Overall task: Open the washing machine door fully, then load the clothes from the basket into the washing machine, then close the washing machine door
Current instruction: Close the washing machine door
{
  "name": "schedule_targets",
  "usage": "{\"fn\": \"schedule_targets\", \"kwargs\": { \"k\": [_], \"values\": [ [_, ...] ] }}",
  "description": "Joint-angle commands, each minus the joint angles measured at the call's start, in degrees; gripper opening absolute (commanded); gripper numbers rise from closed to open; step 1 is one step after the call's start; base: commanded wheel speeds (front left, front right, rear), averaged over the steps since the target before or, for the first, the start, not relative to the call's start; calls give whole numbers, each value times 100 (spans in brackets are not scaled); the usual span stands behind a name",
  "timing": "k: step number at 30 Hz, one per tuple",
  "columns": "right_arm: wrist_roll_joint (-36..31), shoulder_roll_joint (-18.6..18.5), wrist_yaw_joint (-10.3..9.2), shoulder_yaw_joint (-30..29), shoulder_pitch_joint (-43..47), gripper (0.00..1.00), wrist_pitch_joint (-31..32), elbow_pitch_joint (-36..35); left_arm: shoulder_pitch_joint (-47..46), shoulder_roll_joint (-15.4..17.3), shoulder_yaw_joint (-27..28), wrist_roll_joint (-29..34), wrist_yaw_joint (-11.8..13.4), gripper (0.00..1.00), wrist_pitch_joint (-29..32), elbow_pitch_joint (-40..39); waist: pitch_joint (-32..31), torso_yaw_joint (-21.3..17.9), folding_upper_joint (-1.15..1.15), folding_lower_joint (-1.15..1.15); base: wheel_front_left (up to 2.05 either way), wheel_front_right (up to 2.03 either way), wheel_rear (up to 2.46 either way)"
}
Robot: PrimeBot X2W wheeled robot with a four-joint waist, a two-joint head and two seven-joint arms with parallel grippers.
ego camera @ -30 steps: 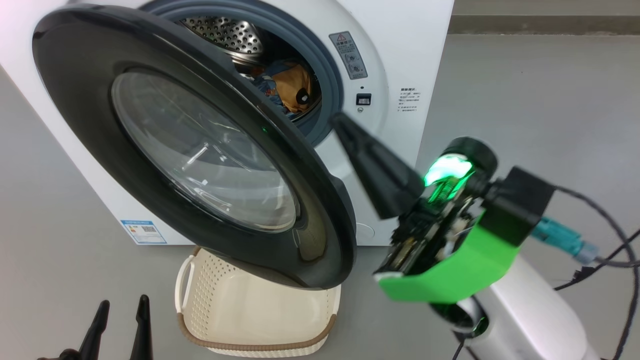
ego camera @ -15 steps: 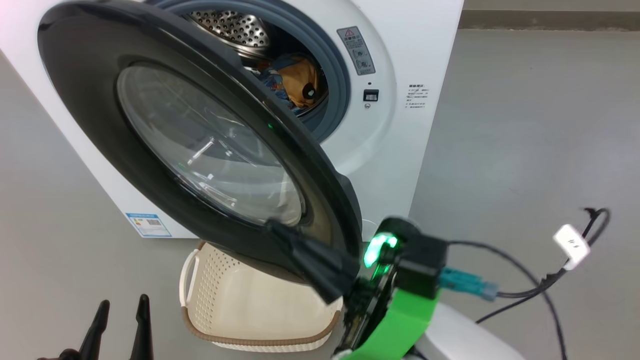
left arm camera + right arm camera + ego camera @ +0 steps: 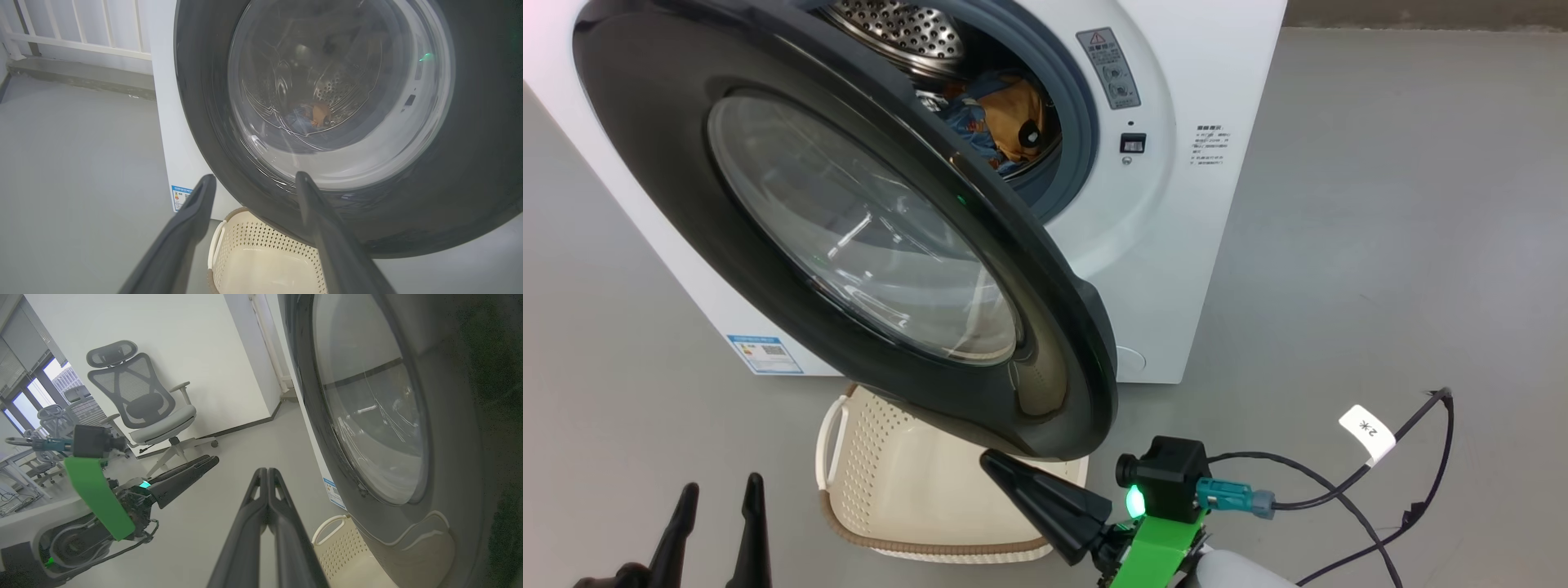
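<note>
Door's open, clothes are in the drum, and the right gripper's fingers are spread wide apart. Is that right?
No. The right wrist view shows the fingers of the right gripper pressed together, not spread. The rest holds: the washing machine door is open and the clothes lie in the drum.

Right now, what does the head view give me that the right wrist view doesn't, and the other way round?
Head view: the light blue and orange clothes lying in the perforated steel drum of the big white washing machine, past the partly open round black-rimmed glass door. Right wrist view: a grey mesh office chair against a white wall, off to the side. Both: the door, the cream perforated plastic basket on the floor below it, the open left claw and the shut right claw.
</note>
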Motion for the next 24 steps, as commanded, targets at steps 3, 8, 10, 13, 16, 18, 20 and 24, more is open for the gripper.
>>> {"fn": "schedule_targets", "kwargs": {
  "k": [3,8,10,13,16,18,20,24],
  "values": [
    [92,58,7,25,46,0,-27,105,-309,42,178,-34,-15,100,-61,-108,22,9,0,0,0,0,0],
    [131,48,7,-55,44,0,-27,342,-312,45,160,-42,-15,100,-61,-102,36,10,0,0,0,0,0],
    [138,48,7,-107,44,0,-27,423,-313,48,146,-45,-15,100,-61,-103,46,14,0,0,0,0,0],
    [143,38,7,-169,44,0,-27,583,-326,54,123,-51,-15,100,-61,-108,71,18,0,0,0,0,0],
    [144,39,7,-286,47,0,-27,724,-351,56,89,-54,-15,100,-61,-114,100,21,0,0,0,0,0],
    [130,44,7,-388,54,0,-27,796,-361,58,73,-56,-15,100,-61,-121,118,16,0,0,0,0,0],
    [119,64,7,-512,62,0,-27,845,-362,63,63,-59,-15,100,-61,-127,139,7,0,0,0,0,0],
    [62,132,7,-761,61,0,-27,910,-366,75,53,-65,-15,100,-61,-136,181,-22,0,0,0,0,0]
  ]
}}
